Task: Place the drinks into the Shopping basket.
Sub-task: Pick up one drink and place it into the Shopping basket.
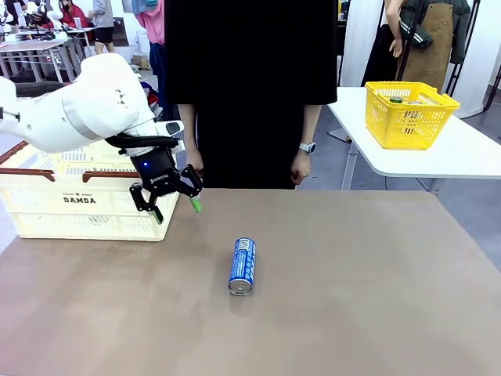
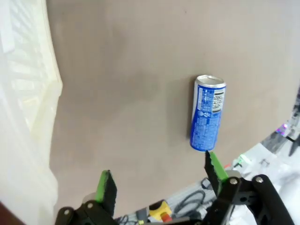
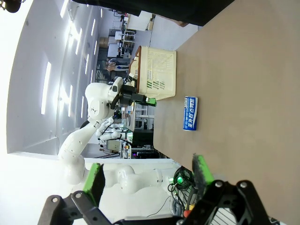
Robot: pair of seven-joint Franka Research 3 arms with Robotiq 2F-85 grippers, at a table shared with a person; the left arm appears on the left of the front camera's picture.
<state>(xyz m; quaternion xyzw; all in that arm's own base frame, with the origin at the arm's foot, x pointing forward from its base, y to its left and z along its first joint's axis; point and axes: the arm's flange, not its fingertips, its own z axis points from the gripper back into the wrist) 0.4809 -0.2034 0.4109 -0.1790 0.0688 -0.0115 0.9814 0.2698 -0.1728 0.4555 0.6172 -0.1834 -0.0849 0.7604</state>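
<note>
— left claw (image 1: 178, 211), spread or pinching?
— spread wide, green pads apart and holding nothing. it hangs over the table (image 1: 352, 313), just in front of the right end of the shopping basket (image 1: 78, 200), and it tilts down toward the middle.
— and the right claw (image 3: 147, 165)?
— spread too, and empty. its own wrist camera shows it well back from the can.
— how many drinks?
— one can (image 1: 243, 266), counted. it is blue with white print and lies on its side near the middle of the table, silver top toward the robot's edge. it is well apart from the left claw, to the claw's right and nearer the robot.
— baskets?
— two. the shopping basket is cream with a brown rim and "damda" in black, and it sits at the table's far left. what lies inside it i cannot tell. one yellow basket (image 1: 411, 117) sits on a white side table (image 1: 470, 160) at the far right, its contents too small to name.
— what stands in the way?
— the left claw and its arm sit between the can and the shopping basket. one person (image 1: 250, 78) in black stands at the far edge. one hand (image 1: 193, 162) hangs just behind the left arm's wrist. the other hand (image 1: 300, 166) hangs farther right, with a watch (image 1: 308, 147) above it.
</note>
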